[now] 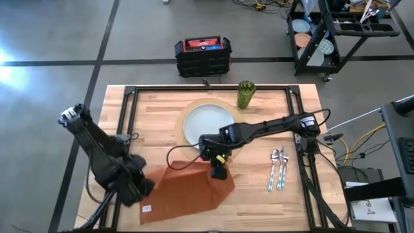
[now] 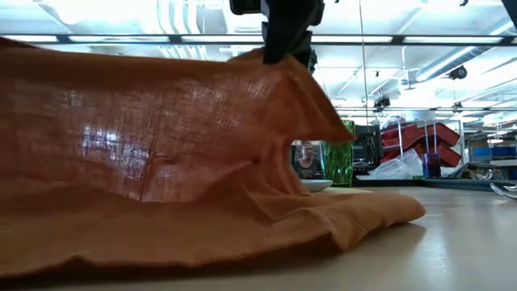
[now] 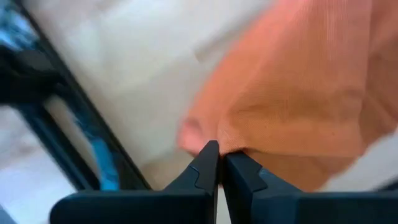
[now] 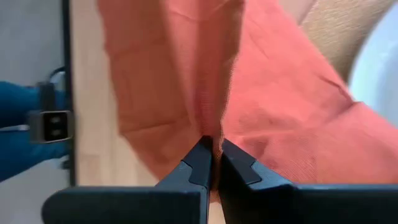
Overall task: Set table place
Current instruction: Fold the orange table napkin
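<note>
The orange napkin (image 1: 187, 189) lies at the table's near middle. Its far part is raised like a tent (image 2: 161, 121) and its near part rests on the wood. My left gripper (image 1: 147, 186) is shut on the napkin's left end. My right gripper (image 1: 218, 171) is shut on its far right part, just near the plate. The pale plate (image 1: 207, 123) sits on the round tan placemat (image 1: 224, 103). The green cup (image 1: 246, 94) stands beyond them. The fork, knife and spoon (image 1: 279, 169) lie together to the right. My left gripper pinches the napkin's left corner (image 3: 225, 138) between its two shut fingers. The cloth runs away from the fingertips, raised off the wood there. One layer or several, I cannot tell. My right gripper pinches a raised fold (image 4: 210, 127) at the napkin's far right between its two fingers, coming from above. The fold stands up as a ridge, held above the table (image 2: 279, 56). From it the cloth slopes down to the part lying on the wood (image 2: 363, 214).
The table's black frame rails (image 1: 129, 123) run along its left, far and right sides. Beyond the far edge a red and black crate (image 1: 202, 55) sits on the floor. A black wheeled cart (image 1: 343, 32) stands at the far right. A person (image 2: 307, 162) shows far behind the table.
</note>
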